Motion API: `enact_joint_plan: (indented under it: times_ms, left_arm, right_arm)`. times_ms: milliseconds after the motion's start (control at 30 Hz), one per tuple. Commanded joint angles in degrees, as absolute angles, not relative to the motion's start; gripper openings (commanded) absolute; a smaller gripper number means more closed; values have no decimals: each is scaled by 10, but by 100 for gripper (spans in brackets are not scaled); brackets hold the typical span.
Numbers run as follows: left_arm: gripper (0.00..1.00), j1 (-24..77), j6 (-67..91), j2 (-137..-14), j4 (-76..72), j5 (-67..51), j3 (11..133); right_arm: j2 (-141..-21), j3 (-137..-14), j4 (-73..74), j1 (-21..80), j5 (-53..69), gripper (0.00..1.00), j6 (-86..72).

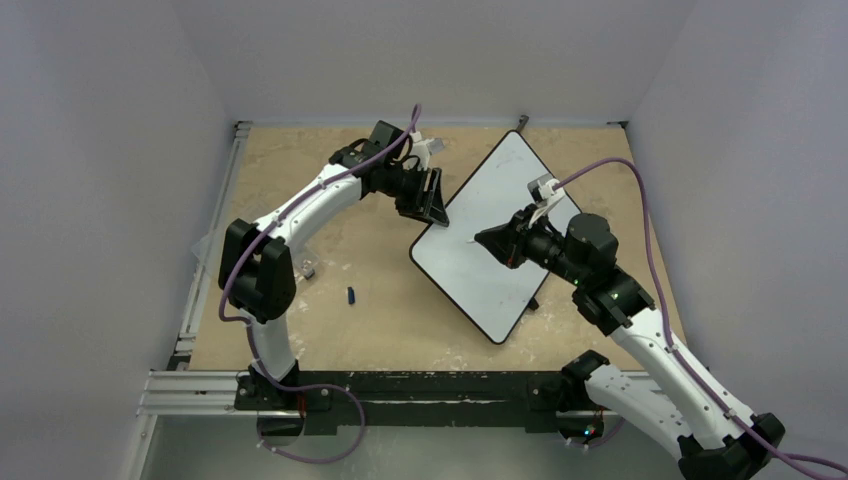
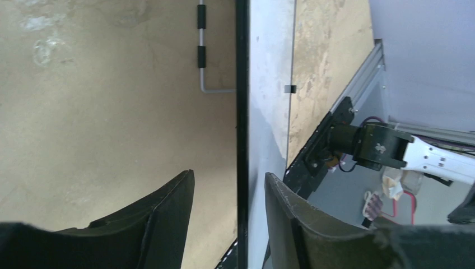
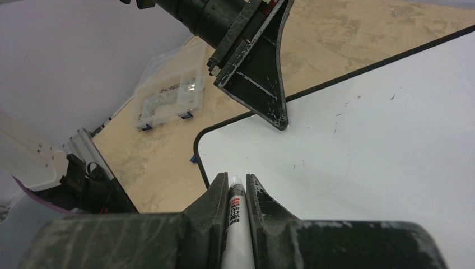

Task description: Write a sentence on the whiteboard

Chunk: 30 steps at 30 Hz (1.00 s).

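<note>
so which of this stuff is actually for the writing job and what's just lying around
For the job:
- whiteboard, no writing visible yet
- marker, in the right tool
- left tool, astride the board's edge

Lying about:
- clear box
- blue bit
- grey bit

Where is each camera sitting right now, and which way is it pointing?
Top external: above and behind the bases, looking down on the table; shows both arms reaching to the whiteboard.
Left wrist: on the left arm, looking along the whiteboard's black-rimmed edge; the left gripper straddles it, jaws open.
Right wrist: low over the whiteboard, facing the left gripper; the right gripper is shut on a marker.
Shared: both wrist views show the same board edge.
</note>
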<state>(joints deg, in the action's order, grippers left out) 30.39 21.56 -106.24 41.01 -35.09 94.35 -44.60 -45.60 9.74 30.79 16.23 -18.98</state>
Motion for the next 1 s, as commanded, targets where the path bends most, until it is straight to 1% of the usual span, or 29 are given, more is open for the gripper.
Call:
enact_joint_plan:
  times_ms: [0, 133, 200, 333, 433, 567, 767, 967]
  left_arm:
    - [46, 304, 242, -1075, 363, -428, 948]
    - [36, 305, 246, -1081, 354, -453, 945]
    - [28, 310, 242, -1082, 356, -458, 945]
    - [15, 325, 185, -1094, 417, -404, 983]
    - [1, 326, 158, -1111, 460, -358, 1020]
    - [0, 322, 121, -1141, 513, -335, 1086]
    - [0, 318, 72, -1211, 631, -304, 1229]
    - [0, 300, 33, -1254, 714, -272, 1356]
  right_arm:
    - [-448, -455, 51, 308, 176, 0, -178]
    - [-452, -451, 49, 307, 174, 0, -175]
    - [-452, -448, 47, 307, 173, 0, -175]
    - [-454, -444, 43, 307, 174, 0, -175]
    - [-454, -444, 42, 307, 173, 0, -175]
    - [-453, -444, 44, 307, 171, 0, -175]
    - [-450, -440, 44, 308, 169, 0, -175]
    - [-450, -438, 40, 308, 172, 0, -180]
